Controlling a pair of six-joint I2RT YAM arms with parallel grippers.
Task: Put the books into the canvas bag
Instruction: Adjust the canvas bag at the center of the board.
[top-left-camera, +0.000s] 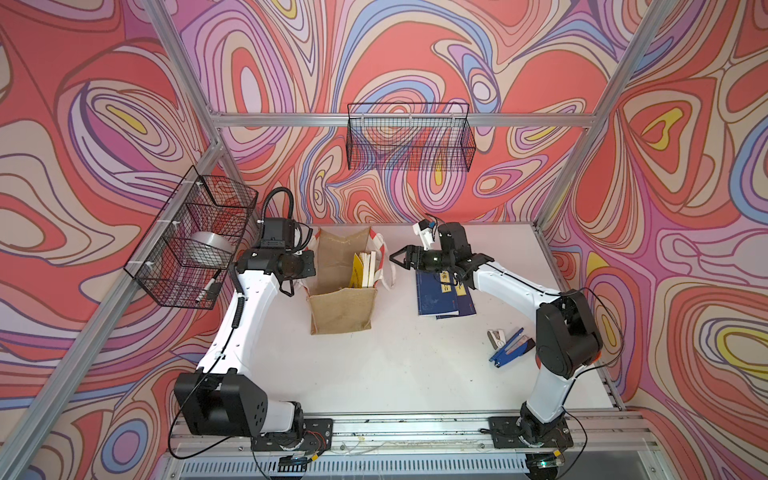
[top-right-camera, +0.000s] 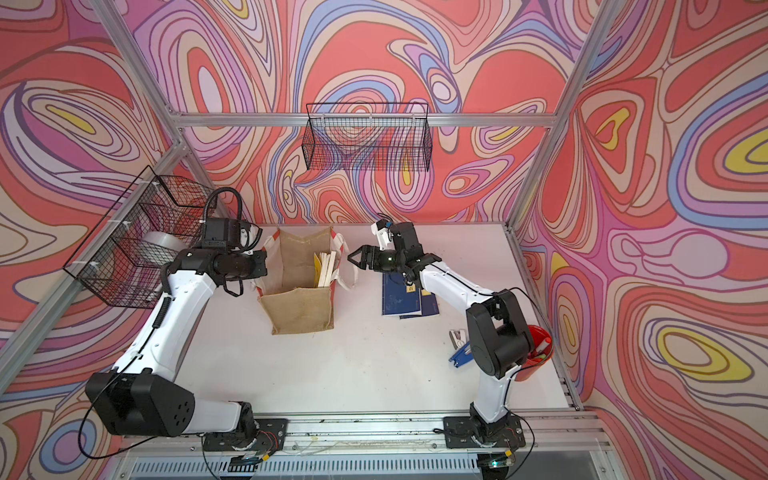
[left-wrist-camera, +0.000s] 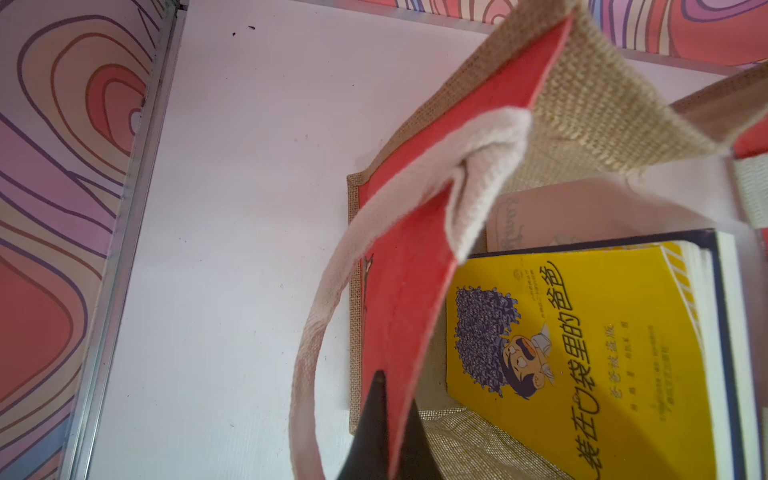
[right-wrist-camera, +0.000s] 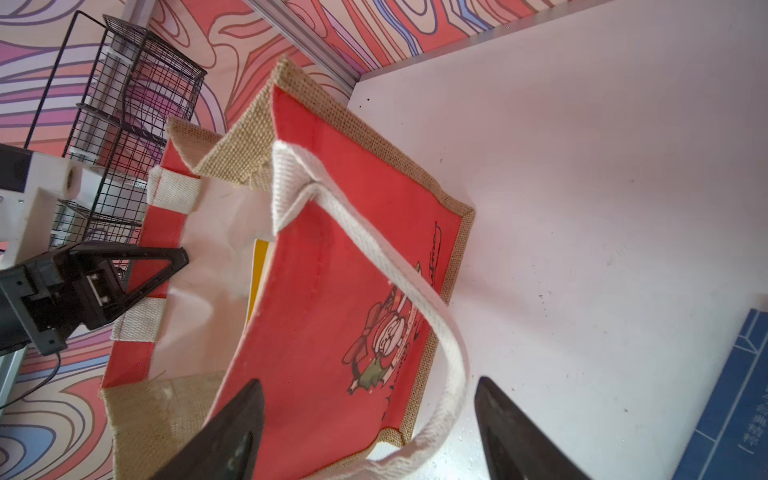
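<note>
**Left claw pinches tote wall; right claw gapes beside it**

The white table (top-left-camera: 374, 374) carries everything, seen from above in both top views. Near its 11 o'clock stands the jute tote bag (top-left-camera: 343, 286), upright and mouth open, with red panels, a cartoon emblem and white webbing handles. The left arm reaches in from 9 o'clock; the left gripper (left-wrist-camera: 384, 428) has its jaws pressed together on the tote's red side panel at the rim, one black finger on each face. The right arm comes in from 3 o'clock; the right gripper (right-wrist-camera: 365, 428) hangs just beside the tote's emblem side, jaws wide apart, holding nothing, with the near handle looping between its fingers.

Inside the tote, the yellow paperback (left-wrist-camera: 582, 353) leans among other books (top-left-camera: 370, 270) standing on edge against the wall nearest the right gripper. Two navy books (top-left-camera: 442, 297) lie flat and overlapped at 2 o'clock, partly under the right arm. A blue stapler (top-left-camera: 509, 347) lies open at 4 o'clock, with a small staple remover (top-left-camera: 496, 337) touching it.
</note>
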